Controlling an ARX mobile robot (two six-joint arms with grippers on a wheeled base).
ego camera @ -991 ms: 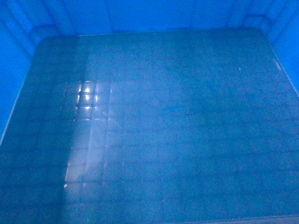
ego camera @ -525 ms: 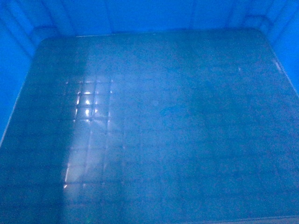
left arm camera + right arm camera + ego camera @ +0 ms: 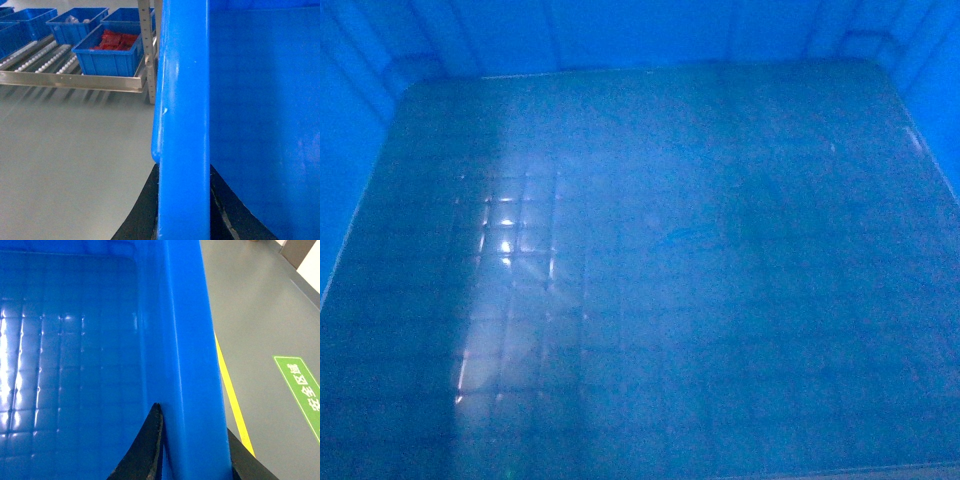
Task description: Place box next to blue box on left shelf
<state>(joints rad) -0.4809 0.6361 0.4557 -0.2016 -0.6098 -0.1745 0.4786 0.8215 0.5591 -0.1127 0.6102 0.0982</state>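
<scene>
While the box (image 3: pixel 720 250) fills your head view, its floor glare has slid slightly lower over the last second, so you are carrying it in motion, not setting it down. Your left gripper (image 3: pixel 184 220) clamps the left rim, one finger either side; your right gripper (image 3: pixel 192 455) pinches the right rim likewise. The shelf (image 3: pixel 75 80) with its blue bins (image 3: pixel 107 57) lies well off to the left: transport is unfinished, placement remains.
</scene>
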